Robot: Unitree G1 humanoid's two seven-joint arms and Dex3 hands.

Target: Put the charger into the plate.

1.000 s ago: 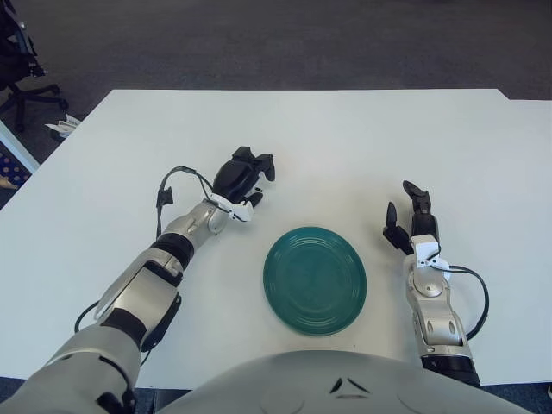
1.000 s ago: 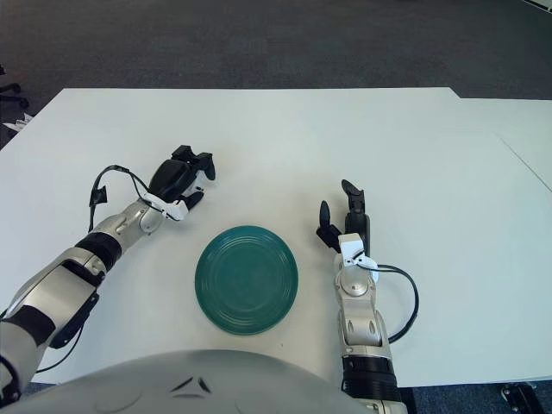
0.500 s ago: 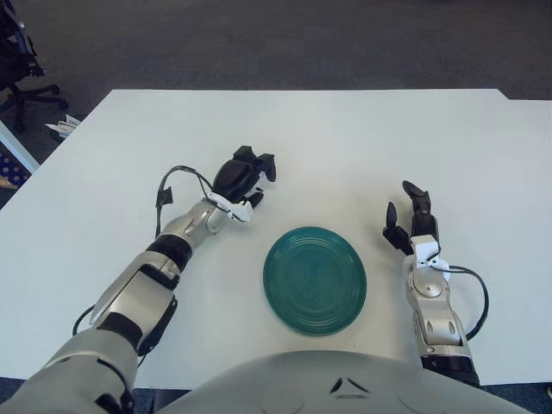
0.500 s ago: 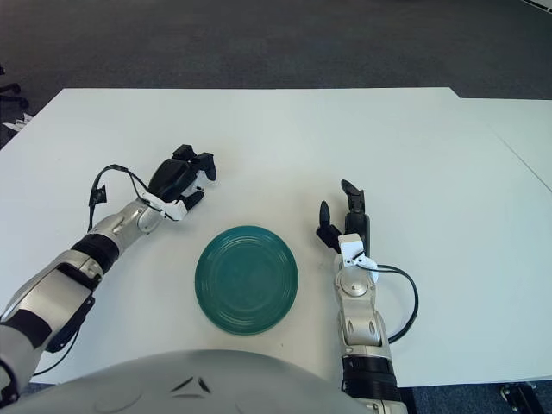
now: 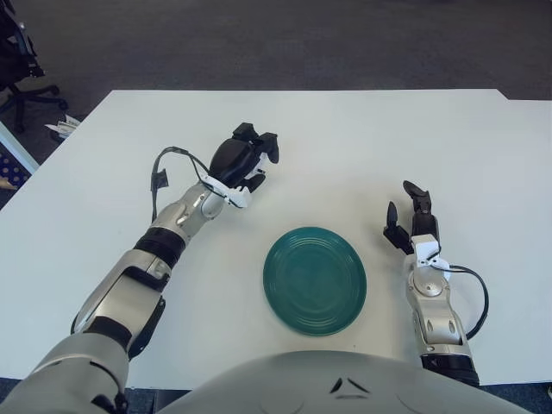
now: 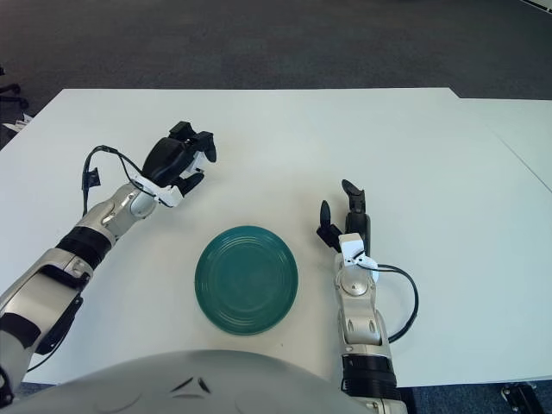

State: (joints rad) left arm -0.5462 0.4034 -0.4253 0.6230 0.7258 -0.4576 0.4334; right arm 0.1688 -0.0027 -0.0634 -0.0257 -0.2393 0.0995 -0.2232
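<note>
A round green plate (image 5: 315, 279) lies on the white table (image 5: 362, 147) near the front middle. My left hand (image 5: 248, 160) is left of and beyond the plate, raised a little above the table. Its black fingers are curled around the charger, which they mostly hide. Only a small white bit (image 5: 241, 197) shows under the hand. No charger lies loose on the table. My right hand (image 5: 409, 219) rests on the table just right of the plate, with its fingers spread and empty.
A black cable (image 5: 164, 172) loops off my left forearm. An office chair (image 5: 19, 65) stands on the dark floor beyond the table's far left corner. A second table edge (image 6: 526, 138) shows at the far right.
My left hand has risen and moved slightly away from me and to the left, with its fingers still curled. My right hand and the plate have not moved.
</note>
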